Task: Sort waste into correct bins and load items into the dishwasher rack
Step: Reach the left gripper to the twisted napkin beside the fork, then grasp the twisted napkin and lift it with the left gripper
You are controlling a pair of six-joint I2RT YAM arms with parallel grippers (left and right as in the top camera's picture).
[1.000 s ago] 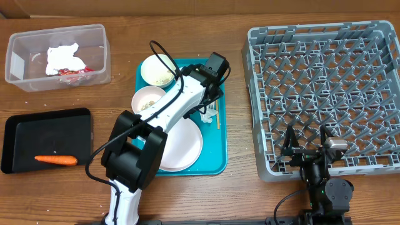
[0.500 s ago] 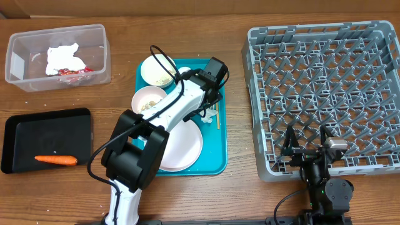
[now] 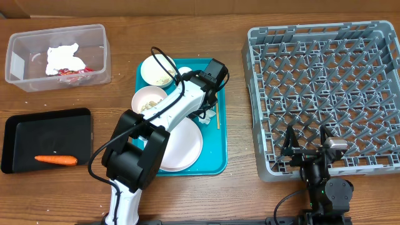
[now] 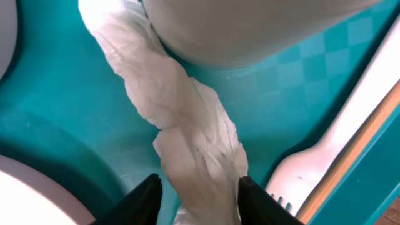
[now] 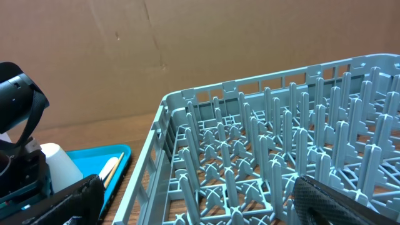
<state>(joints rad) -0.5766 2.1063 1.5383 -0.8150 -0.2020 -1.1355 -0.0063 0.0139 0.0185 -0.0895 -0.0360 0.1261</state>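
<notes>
The left gripper (image 4: 196, 190) has its fingers around a twisted white napkin (image 4: 187, 125) on the teal tray (image 4: 56, 125), still closing, not yet pinching it.

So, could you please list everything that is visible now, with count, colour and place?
clear tub: 1, transparent, far left; holds a white napkin and a red wrapper
black tray: 1, black, left, near edge
carrot: 1, orange, in the black tray
teal tray: 1, teal, centre
bowls: 2, white, beige scraps inside, far left part of the teal tray
plate: 1, white, near part of the teal tray
twisted napkin: 1, white, on the teal tray
fork: 1, white, beside the twisted napkin
dishwasher rack: 1, grey, right, nothing seen in it
left gripper: fingers either side of the twisted napkin
right gripper: open, at the rack's near edge
</notes>
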